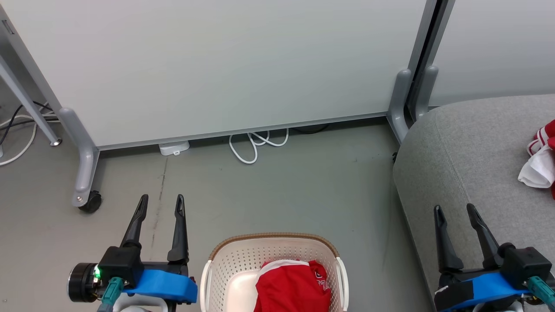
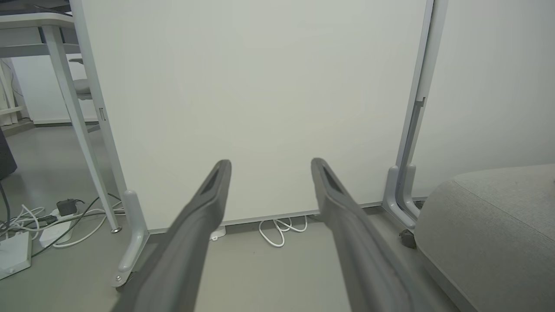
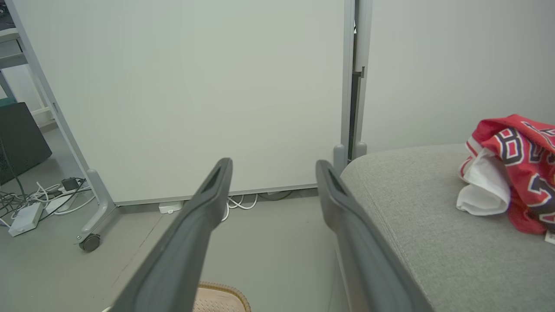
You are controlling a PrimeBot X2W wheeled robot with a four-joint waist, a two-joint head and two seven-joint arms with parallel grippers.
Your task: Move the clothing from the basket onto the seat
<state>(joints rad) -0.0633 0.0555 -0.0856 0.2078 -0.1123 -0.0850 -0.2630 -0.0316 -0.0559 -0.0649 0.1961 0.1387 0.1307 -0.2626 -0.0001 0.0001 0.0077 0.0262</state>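
The red jersey (image 1: pixel 290 288) lay crumpled inside the white laundry basket (image 1: pixel 230 264), against its right wall. It sat between the 2 grippers and closer to the robot than their fingertips.

The left gripper (image 1: pixel 161 198) hung just to the left of the basket. Its 2 dark fingers were spread wide and held nothing. They pointed away from the robot, over the floor (image 1: pixel 303 186).

The right gripper (image 1: pixel 454 207) hung well to the right of the basket, over the left edge of the grey sofa seat (image 1: pixel 468 151). Its 2 fingers were spread wide too, and they were empty. Neither gripper touched the jersey in the basket.

A red and white jersey (image 3: pixel 516 169) with black and white numbers lay bunched on the seat, far to the right of the basket. It was past the right gripper and apart from it.

The basket stood on a smooth grey-green floor. The seat stood to the right of the basket, with a strip of bare floor between them.

Behind the basket, well apart from it, stood a big white panel (image 1: pixel 217 65) on grey legs. One leg, behind and to the left of the basket, had a black wheel (image 1: pixel 91 201). A white cable (image 1: pixel 256 145) lay in loops on the floor under the panel, right behind the basket. A small white box (image 1: pixel 173 148) sat just to the left of the loops.
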